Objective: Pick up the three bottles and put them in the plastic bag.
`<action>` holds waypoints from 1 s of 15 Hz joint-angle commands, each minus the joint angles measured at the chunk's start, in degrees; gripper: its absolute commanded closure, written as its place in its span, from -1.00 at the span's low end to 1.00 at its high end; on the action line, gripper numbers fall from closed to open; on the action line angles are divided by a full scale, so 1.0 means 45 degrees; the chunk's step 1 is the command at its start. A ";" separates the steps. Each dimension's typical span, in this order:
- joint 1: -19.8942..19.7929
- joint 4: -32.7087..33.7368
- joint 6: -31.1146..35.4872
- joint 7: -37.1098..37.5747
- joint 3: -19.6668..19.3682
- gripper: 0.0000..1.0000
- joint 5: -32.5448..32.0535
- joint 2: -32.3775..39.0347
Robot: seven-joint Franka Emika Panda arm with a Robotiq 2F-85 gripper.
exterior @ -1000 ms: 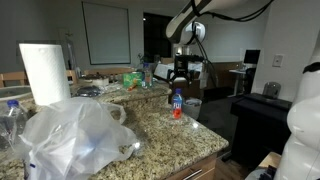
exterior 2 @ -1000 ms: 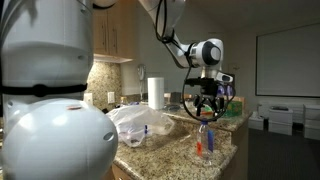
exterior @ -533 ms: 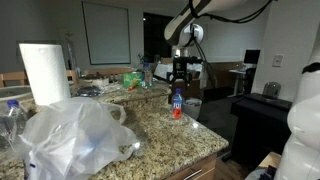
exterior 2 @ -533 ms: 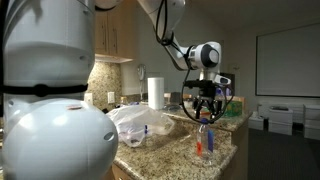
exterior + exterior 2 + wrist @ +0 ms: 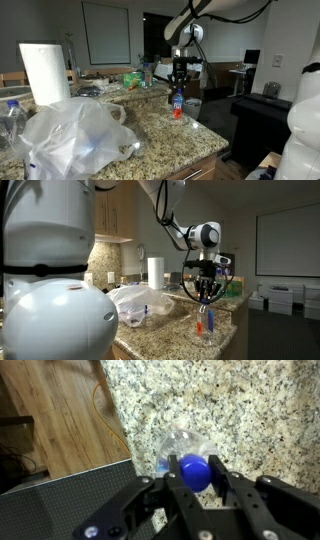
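The arm (image 5: 205, 12) comes in from above, bends over at the wrist and points the gripper (image 5: 178, 90) straight down at the stone counter (image 5: 150, 125). Both exterior views show the same vertical stance, with the gripper (image 5: 205, 300) directly over a small bottle (image 5: 204, 320). The bottle (image 5: 177, 106) stands upright on the counter near its far edge, red-and-blue label showing. In the wrist view the camera looks down the gripper (image 5: 196, 472) onto the bottle's blue cap (image 5: 195, 468). The two dark fingers (image 5: 175, 480) sit tight against the cap, one on each side, so the gripper is closed on the top of the bottle. The clear shoulder of the bottle (image 5: 178, 445) shows just beyond the cap against the speckled counter (image 5: 240, 400). The counter edge runs close beside the bottle, and wooden floor (image 5: 50, 420) lies past it. The exterior views show that the bottle's base rests on the counter. The plastic bag (image 5: 75, 135) lies crumpled on the near end of the counter, well apart from the bottle and the gripper. In an exterior view the bag (image 5: 140, 302) lies between a paper-towel roll (image 5: 156, 273) and the held bottle. The paper-towel roll (image 5: 43, 72) stands upright behind the bag.
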 commanded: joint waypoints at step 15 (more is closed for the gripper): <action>-0.0071 0.2322 0.0442 -0.3915 -0.0152 0.83 0.2751 -0.0830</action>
